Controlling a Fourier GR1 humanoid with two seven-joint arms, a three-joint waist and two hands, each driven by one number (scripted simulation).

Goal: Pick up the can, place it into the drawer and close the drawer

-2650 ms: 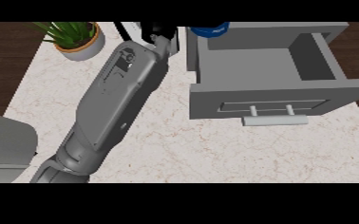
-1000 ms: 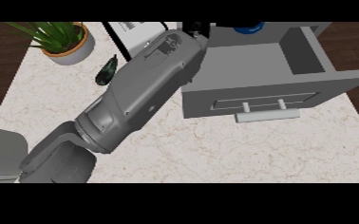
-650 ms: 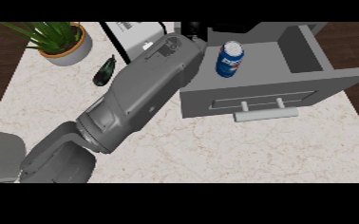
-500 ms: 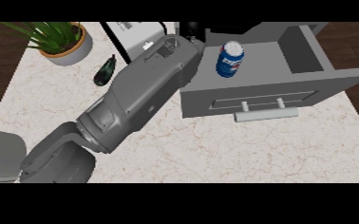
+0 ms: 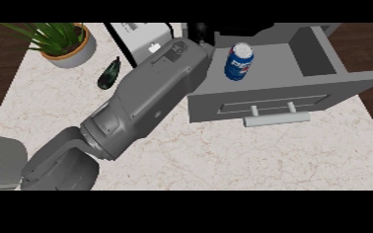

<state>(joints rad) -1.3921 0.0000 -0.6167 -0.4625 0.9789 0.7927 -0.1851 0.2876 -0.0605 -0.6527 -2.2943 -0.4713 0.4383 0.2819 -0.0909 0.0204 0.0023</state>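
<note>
Since the can (image 5: 239,61) already stands upright inside the open drawer (image 5: 320,81), the placing looks done and only the closing is left. From the head view, the left hand (image 5: 200,31) shows as a dark shape at the end of the long grey forearm, just left of the can and apart from it; whether its fingers are spread or curled I cannot tell. The drawer handle (image 5: 271,120) lies below and right of that hand, so pushing the front inward would be the likely next move. Left of the forearm lie a dark bottle (image 5: 109,73) and a potted plant (image 5: 62,42). No right hand appears.
</note>
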